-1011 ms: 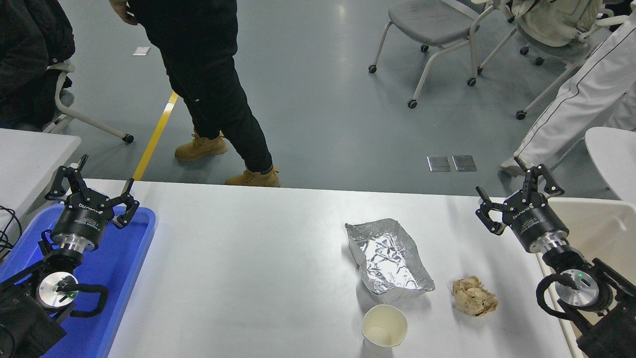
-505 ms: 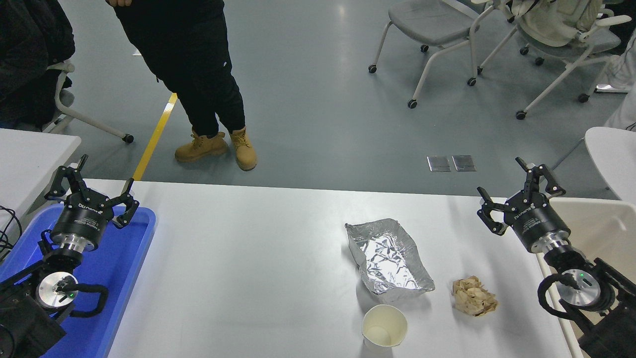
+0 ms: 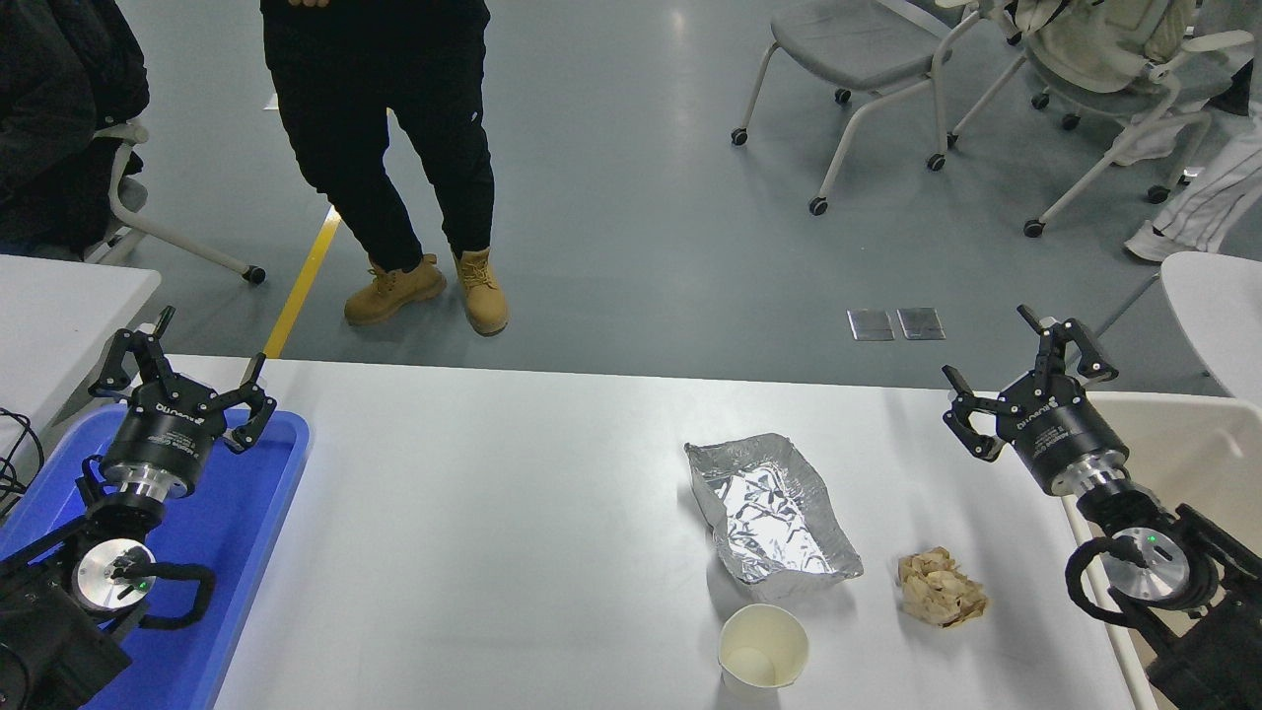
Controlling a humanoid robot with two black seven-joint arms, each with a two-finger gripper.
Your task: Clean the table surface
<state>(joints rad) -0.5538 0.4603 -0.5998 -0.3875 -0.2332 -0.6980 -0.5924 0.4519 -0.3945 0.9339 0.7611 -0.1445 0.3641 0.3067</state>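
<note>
The white table surface (image 3: 513, 532) fills the lower half of the head view. On its right part lie a crumpled foil tray (image 3: 772, 518), a white paper cup (image 3: 762, 647) near the front edge, and a crumpled brown paper ball (image 3: 940, 588). My right gripper (image 3: 1025, 370) is open and empty, raised near the table's far right corner, above and right of the paper ball. My left gripper (image 3: 187, 365) is open and empty, parked over the blue tray (image 3: 237, 552) at the lower left.
A beige bin (image 3: 1183, 454) stands at the table's right end behind my right arm. A person in black trousers and tan boots (image 3: 394, 197) stands beyond the far edge. Wheeled chairs (image 3: 858, 59) stand farther back. Smaller white tabletops show at both side edges.
My right gripper has not moved. The person in tan boots stands in about the same spot with feet together. A figure in white trousers is still partly visible at the right side.
</note>
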